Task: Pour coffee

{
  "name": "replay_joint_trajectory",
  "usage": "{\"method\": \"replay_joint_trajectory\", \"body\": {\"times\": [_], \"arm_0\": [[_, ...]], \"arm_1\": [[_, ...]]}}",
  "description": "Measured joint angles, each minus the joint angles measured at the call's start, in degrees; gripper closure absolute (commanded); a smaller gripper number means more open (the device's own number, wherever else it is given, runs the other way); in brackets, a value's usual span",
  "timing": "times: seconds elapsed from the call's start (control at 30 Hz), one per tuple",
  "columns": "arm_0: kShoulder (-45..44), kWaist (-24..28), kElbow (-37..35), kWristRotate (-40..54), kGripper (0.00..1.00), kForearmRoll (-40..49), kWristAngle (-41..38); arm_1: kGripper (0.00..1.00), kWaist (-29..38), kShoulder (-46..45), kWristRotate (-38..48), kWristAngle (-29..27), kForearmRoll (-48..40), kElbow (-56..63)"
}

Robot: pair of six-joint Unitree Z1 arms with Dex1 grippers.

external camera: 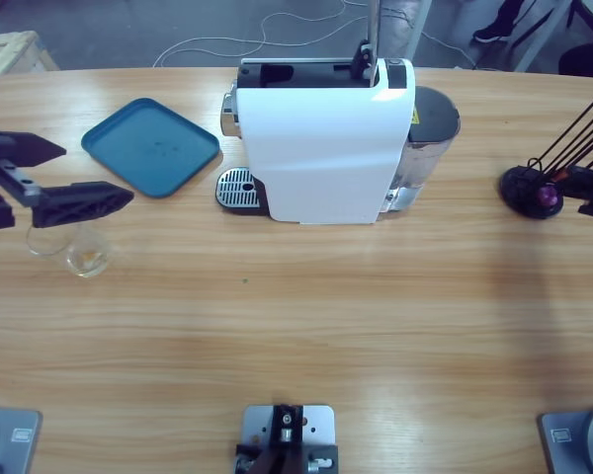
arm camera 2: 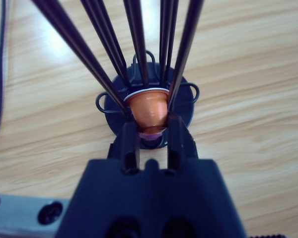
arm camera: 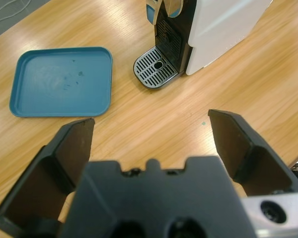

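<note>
Left gripper (external camera: 74, 178): over the desk's left edge, black jaws spread wide with nothing between them; the left wrist view looks past them to the tray and the machine's drip grate.
Right gripper (arm camera 2: 150, 130): at the desk's right edge, jaws drawn close on either side of an orange coffee capsule (arm camera 2: 148, 108), touching or nearly touching it at the lower rim.
Capsule stand (arm camera 2: 149, 106): round black wire holder with thin black rods rising from it, the capsule seated inside; in the high view it shows dark near the right edge (external camera: 532, 190).
Small clear glass tumbler (external camera: 86, 256): on the desk just beside and below the left gripper, near the left edge, upright.
Coffee (external camera: 87, 261): none to be seen in the tumbler, which looks empty.
White boxy coffee machine (external camera: 321, 138): back middle of the desk, round metal drip grate (external camera: 237, 188) at its left foot.
Teal square plastic tray (external camera: 150, 145): back left, between machine and left gripper.
</note>
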Motion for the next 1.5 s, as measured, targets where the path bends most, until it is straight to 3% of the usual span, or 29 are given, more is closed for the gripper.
{"method": "replay_joint_trajectory", "body": {"times": [0.23, 0.87, 1.0, 1.1, 1.27, 1.4, 1.5], "arm_0": [[0.00, 0.00, 0.08, -0.13, 0.000, 0.00, 0.00], [0.08, -0.01, 0.55, -0.72, 0.000, -0.12, 0.00], [0.07, -0.01, 0.65, -0.86, 0.000, -0.13, 0.00], [-0.01, -0.02, 0.73, -0.87, 0.000, -0.14, 0.00], [-1.42, -0.02, 1.11, -0.87, 0.000, -0.20, 0.01], [-2.66, -0.03, 1.68, -0.87, 0.000, -0.20, 0.11], [-3.10, -0.04, 2.04, -0.87, 0.000, -0.20, 0.14]], "arm_1": [[1.000, -0.10, -6.37, -0.44, 0.00, 11.95, -8.63], [1.000, 0.49, -18.01, -2.45, -0.99, 32.33, -27.60], [1.000, 8.93, -21.77, -10.94, 4.36, 36.55, -31.75], [1.000, 20.53, -23.21, -18.44, 10.22, 38.80, -33.93], [1.000, 37.00, -21.82, -21.67, 12.40, 43.41, -38.47], [1.000, 43.13, -15.22, -25.87, 12.95, 45.97, -45.78], [1.000, 44.42, -8.82, -27.49, 16.53, 46.71, -52.30]]}}
